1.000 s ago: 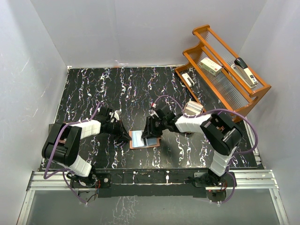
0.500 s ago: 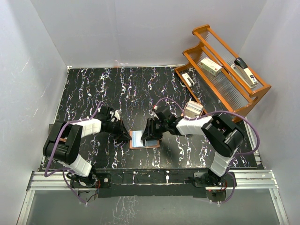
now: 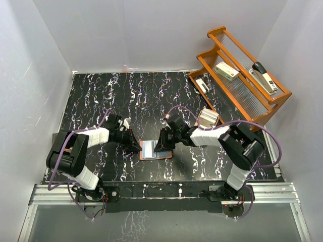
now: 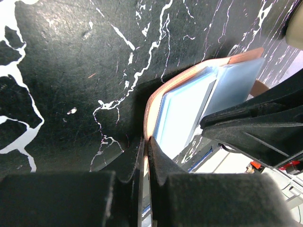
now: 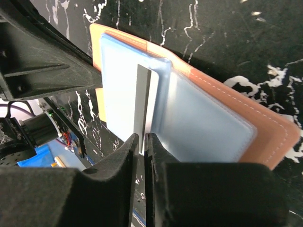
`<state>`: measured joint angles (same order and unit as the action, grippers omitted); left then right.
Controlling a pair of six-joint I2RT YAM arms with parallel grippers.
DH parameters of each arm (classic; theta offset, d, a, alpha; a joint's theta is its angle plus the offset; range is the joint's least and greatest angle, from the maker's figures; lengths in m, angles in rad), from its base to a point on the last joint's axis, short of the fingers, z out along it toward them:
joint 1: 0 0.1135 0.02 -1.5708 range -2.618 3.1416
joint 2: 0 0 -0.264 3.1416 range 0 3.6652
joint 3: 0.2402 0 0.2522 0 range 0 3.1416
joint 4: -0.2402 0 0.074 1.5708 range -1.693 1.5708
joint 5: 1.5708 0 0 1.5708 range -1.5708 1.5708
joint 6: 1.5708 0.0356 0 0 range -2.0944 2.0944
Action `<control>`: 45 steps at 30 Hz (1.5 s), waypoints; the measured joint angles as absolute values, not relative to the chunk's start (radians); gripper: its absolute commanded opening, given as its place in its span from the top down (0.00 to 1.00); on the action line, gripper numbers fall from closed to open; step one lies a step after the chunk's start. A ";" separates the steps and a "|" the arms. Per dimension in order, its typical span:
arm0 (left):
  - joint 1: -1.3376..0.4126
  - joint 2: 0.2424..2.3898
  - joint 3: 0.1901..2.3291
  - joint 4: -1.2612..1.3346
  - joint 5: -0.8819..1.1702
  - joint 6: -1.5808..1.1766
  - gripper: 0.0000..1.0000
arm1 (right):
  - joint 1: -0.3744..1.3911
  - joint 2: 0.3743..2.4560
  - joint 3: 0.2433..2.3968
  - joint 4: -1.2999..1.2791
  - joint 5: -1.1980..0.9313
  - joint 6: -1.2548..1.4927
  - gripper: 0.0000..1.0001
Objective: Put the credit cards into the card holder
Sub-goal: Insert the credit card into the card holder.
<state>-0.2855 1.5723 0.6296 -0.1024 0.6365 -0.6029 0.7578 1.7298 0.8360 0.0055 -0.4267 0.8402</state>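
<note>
The card holder [image 5: 267, 137] lies open and flat on the table [image 3: 101, 96] between the two arms, and the left gripper [image 4: 146, 144] is clenched on its leather edge. The right gripper [image 5: 141, 138] is pinched on a pale card [image 5: 144, 97], which lies nearly flat, mostly inside the left clear pocket, with its striped edge sticking out by the fingertips. The next move probably falls to the right arm, pushing the card along its fingers' line towards the left gripper

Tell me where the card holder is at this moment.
In the top view the card holder lies open at the front centre of the table, between the left gripper, pinching its left edge, and the right gripper, holding a credit card.
</note>
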 measured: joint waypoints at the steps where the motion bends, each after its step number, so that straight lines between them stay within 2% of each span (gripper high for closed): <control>1: -0.286 1.572 0.630 -0.102 0.636 -0.604 1.00 | 0.760 1.730 0.834 0.014 -0.429 0.847 0.93; 7: -0.286 1.572 0.630 -0.102 0.635 -0.610 1.00 | 0.779 1.730 0.826 0.062 -0.436 0.875 0.94; 11: -0.286 1.572 0.632 -0.108 0.631 -0.611 0.91 | 0.785 1.729 0.820 0.047 -0.422 0.876 0.88; 15: -0.286 1.572 0.663 -0.138 0.610 -0.605 0.69 | 0.785 1.704 0.823 -0.023 -0.375 0.843 0.79; 19: -0.287 1.560 0.704 -0.162 0.593 -0.610 0.52 | 0.785 1.674 0.850 -0.080 -0.345 0.810 0.79; 21: -0.287 1.530 0.710 -0.164 0.587 -0.625 0.47 | 0.785 1.672 0.863 -0.080 -0.338 0.801 0.80; 27: -0.288 1.443 0.706 -0.122 0.603 -0.691 0.44 | 0.785 1.687 0.905 -0.109 -0.329 0.778 0.85; 37: -0.290 1.464 0.624 0.015 0.678 -0.760 0.43 | 0.783 1.766 0.912 -0.091 -0.303 0.762 0.91; 45: -0.290 1.501 0.619 0.089 0.719 -0.771 0.47 | 0.782 1.756 0.879 -0.042 -0.296 0.762 0.95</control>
<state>-0.2901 1.5005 0.6186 0.0887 0.7185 -0.7708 0.7822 1.7557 0.8795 -0.0422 -0.2962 0.7620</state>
